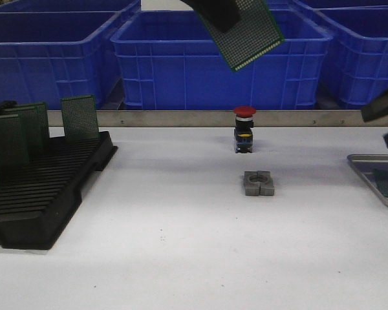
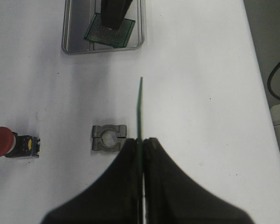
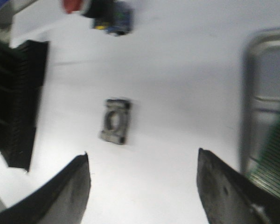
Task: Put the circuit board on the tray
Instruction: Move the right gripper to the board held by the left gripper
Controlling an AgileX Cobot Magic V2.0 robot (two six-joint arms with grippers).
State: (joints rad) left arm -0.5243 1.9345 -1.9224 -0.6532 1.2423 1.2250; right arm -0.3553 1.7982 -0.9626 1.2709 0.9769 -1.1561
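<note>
The left gripper (image 2: pixel 141 154) is clamped on a green perforated circuit board (image 1: pixel 246 32), carried high over the table's middle — not yet delivered. The flat silver-grey metal tray (image 1: pixel 368 169) sits at the table's right edge and seemingly already holds another green board (image 2: pixel 109 31). The right gripper (image 3: pixel 142 186) gapes wide, empty, near the tray.

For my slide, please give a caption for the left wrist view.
Left gripper holds a circuit board edge-on above the table, with the tray ahead already containing one board.
</note>
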